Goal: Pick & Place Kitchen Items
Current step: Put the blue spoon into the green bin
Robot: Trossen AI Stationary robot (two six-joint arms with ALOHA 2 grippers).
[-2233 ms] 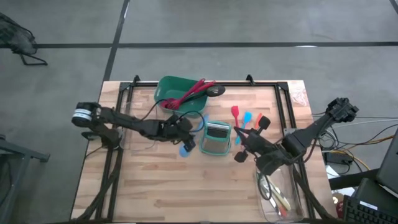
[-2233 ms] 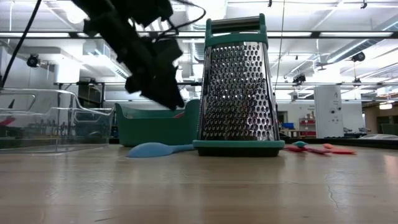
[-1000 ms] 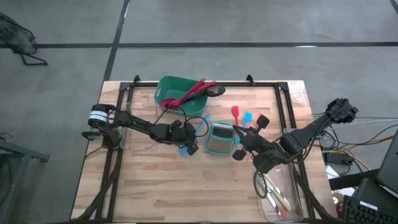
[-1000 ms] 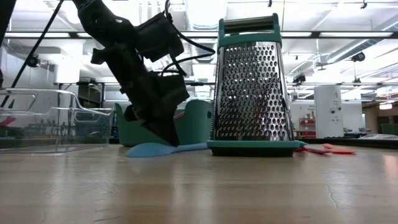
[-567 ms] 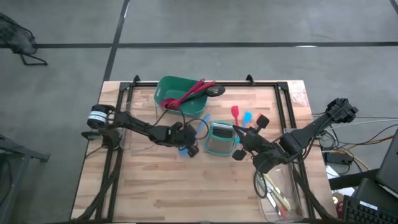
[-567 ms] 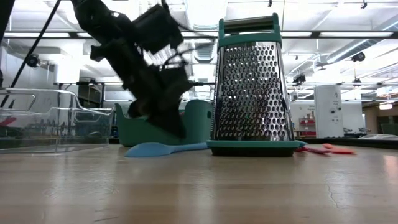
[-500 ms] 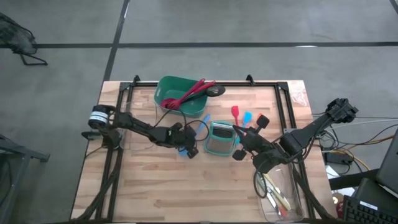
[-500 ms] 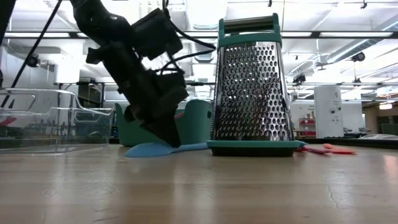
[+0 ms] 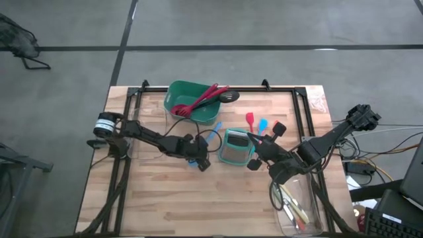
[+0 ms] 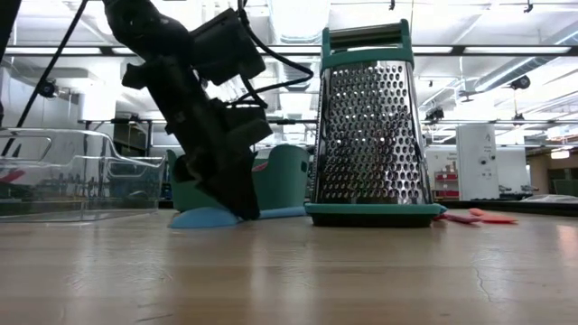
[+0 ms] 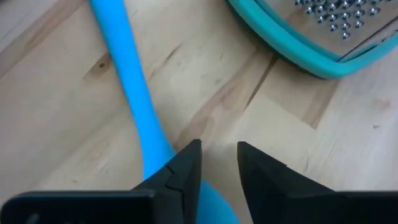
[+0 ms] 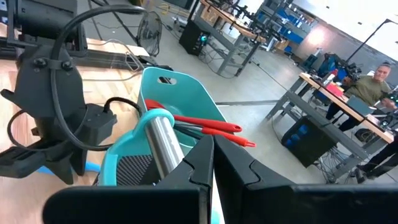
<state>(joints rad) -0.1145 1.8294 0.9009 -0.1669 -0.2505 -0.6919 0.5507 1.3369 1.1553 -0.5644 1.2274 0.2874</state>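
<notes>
A blue spoon (image 9: 211, 137) lies flat on the wooden table, left of a teal-framed steel box grater (image 9: 231, 147) that stands upright. My left gripper (image 11: 217, 155) points steeply down at the spoon's bowl end, fingers a little apart. My right gripper (image 12: 210, 146) is shut and hovers level at the grater's top handle (image 12: 163, 142). Red spoons and a black slotted spoon (image 9: 228, 97) lean in the green tub (image 9: 188, 99). Small red (image 9: 250, 120), blue (image 9: 263, 124) and orange spatulas lie right of the grater. My left gripper comes from above, slanting from the table's left. One fingertip (image 11: 186, 165) is down on the spoon's neck (image 11: 155, 149), where handle meets bowl; the other stands over bare wood. The spoon lies flat on the table. My right gripper: whether it touches the grater's handle, I cannot tell.
A clear tray (image 9: 297, 208) with pale-handled tools sits at the near right under the right arm. Another clear tray (image 10: 72, 171) stands at the left. Bare wood (image 9: 198, 205) lies toward the near edge. A person sits in the room beyond the table.
My left gripper has partly closed while coming down onto the spoon's bowl end, and has edged toward the table's near edge. The blue spoon has slid a little leftward along the table.
</notes>
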